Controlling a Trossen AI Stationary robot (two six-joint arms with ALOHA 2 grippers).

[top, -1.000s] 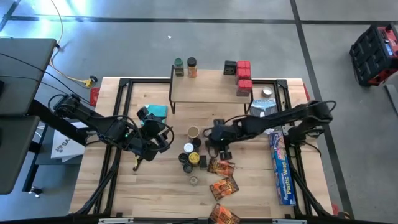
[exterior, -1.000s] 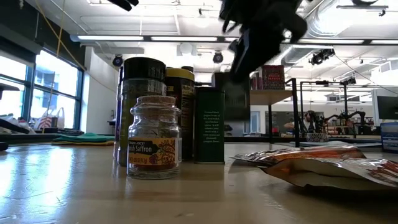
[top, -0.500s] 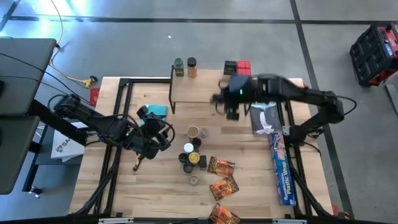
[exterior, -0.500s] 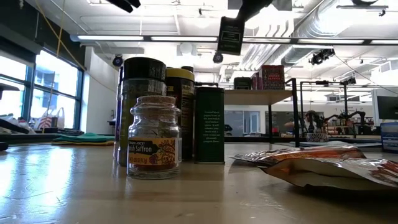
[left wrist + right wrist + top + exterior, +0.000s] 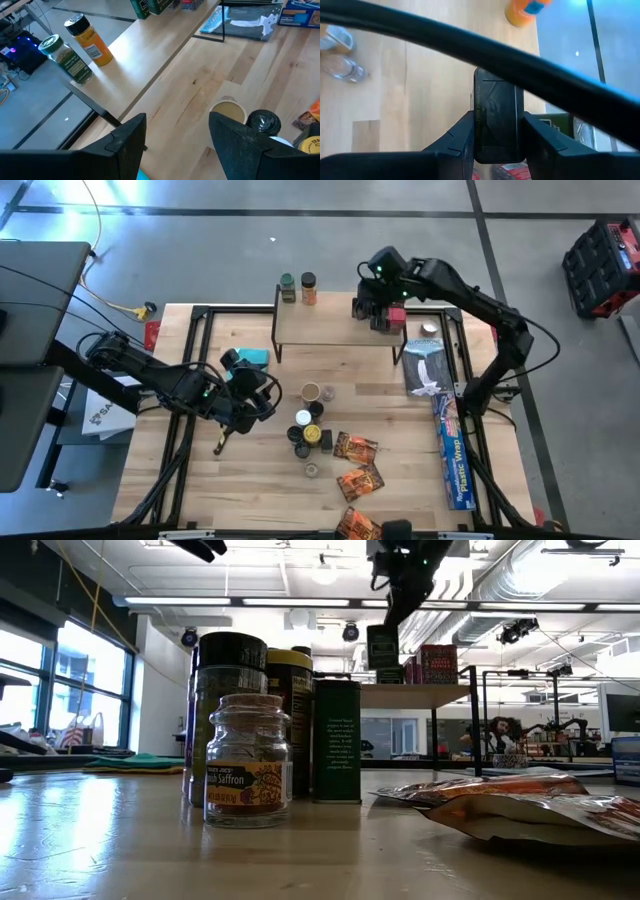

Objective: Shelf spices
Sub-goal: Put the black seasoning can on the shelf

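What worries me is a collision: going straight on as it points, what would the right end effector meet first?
Probably the shelf, at its right end: the right end effector points down with a dark box clamped, close beside the red boxes; depth is unclear.

Bright ceiling tubes [image 5: 250, 602] are seen at twelve o'clock in the low view; glare is cast on the desk [image 5: 120, 840], and near jars are softened.

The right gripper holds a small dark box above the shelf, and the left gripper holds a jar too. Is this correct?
Not fully. The right gripper does hold the small dark box above the shelf. But the left gripper is open and holds nothing, as the left wrist view shows.
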